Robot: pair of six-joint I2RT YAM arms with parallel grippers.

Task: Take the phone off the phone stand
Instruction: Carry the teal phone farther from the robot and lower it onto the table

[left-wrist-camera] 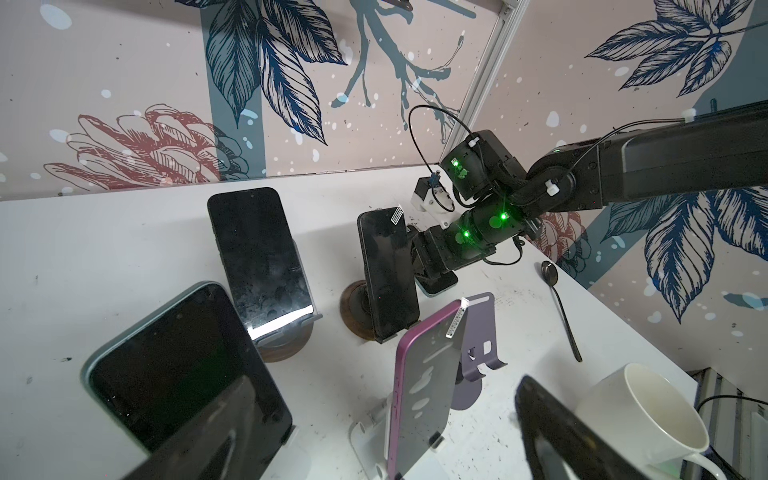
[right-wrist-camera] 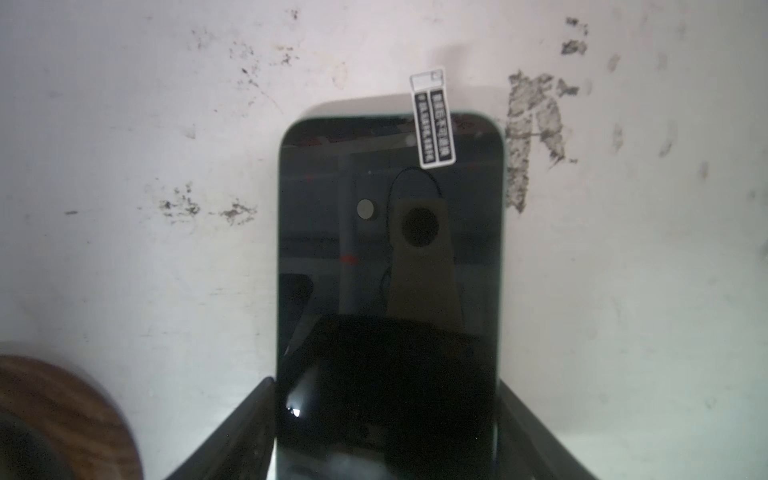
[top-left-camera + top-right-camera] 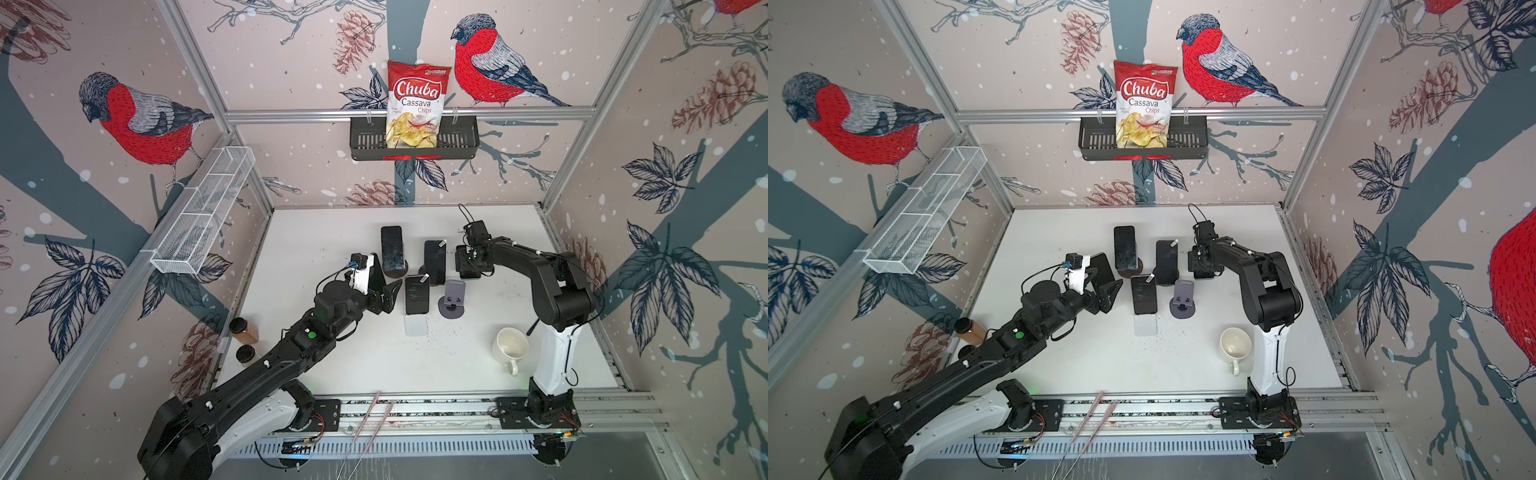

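The right end effector (image 2: 386, 415) sits low over a flat-lying black-screened phone with a pale green rim (image 2: 388, 257), its dark fingers (image 2: 232, 432) flanking the phone's long edges; whether they press it or stand just off cannot be told. That phone lies on the white tabletop (image 3: 324, 232), beside the empty purple phone stand (image 3: 453, 301). The left end effector (image 3: 384, 291) hovers with jaws wide apart and empty, next to a pink-edged phone (image 3: 417, 295) leaning on a white stand (image 3: 416, 326). A white mug (image 3: 510, 345) stands nearer the front edge.
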